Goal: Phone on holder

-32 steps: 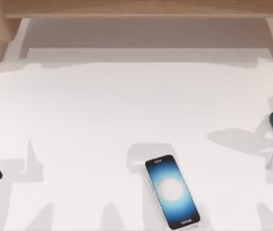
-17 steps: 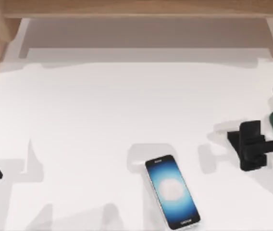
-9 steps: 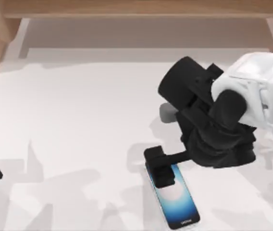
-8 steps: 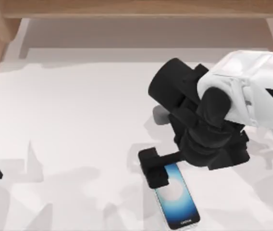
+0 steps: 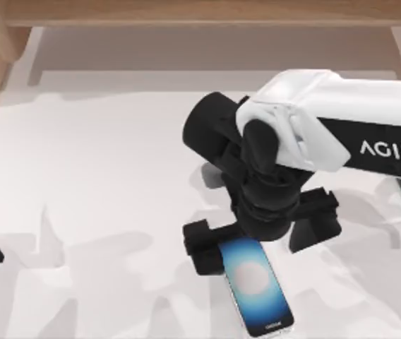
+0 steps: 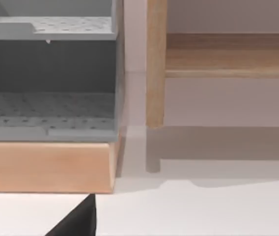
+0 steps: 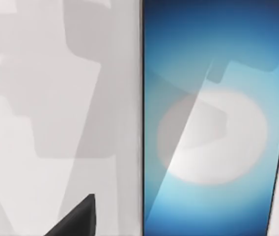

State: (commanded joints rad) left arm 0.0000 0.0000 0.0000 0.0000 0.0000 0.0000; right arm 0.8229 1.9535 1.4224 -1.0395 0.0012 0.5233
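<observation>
Approach step: right gripper (image 5: 257, 240), jaws wide and empty, straddles the phone's (image 5: 257, 289) twelve o'clock end. Next, descend and close on its rim. Left arm parked at nine o'clock.

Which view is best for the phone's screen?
Right wrist view: the phone lies close up, its blue screen and white centre plain. Top view shows the whole phone, its far end under the right gripper.

Blue-glowing phone (image 5: 255, 286) screen with white centre, black right end effector (image 5: 260, 240), white table (image 5: 102, 176).
</observation>
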